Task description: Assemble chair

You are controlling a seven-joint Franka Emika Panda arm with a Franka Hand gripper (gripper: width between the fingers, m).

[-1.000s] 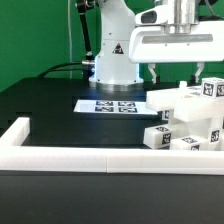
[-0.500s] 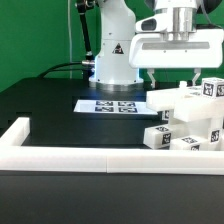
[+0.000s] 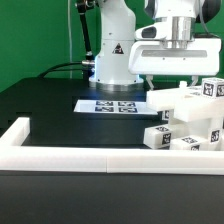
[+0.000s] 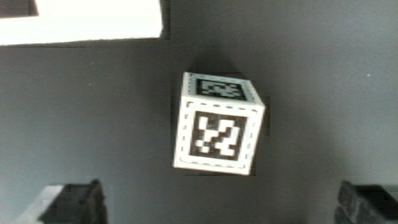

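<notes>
The table [image 3: 45, 100] is black, with a white rail [image 3: 60, 158] along its front. The chair parts [image 3: 190, 120] are heaped at the exterior view's right, beside the marker board [image 3: 112, 105]. The gripper [image 3: 170, 78] hangs behind them, jaws wide, empty. One tagged block [image 4: 219, 122] lies alone below it, apparently untouched.

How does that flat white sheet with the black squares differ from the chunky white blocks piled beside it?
The marker board lies thin and flat on the black table; the chair pieces are thick and blocky, heaped on one another. The board shows its tags in a grid facing up; the pieces carry single tags on various faces. The board sits mid-table; the pieces crowd the exterior view's right. Both are white with black-and-white square tags.
</notes>
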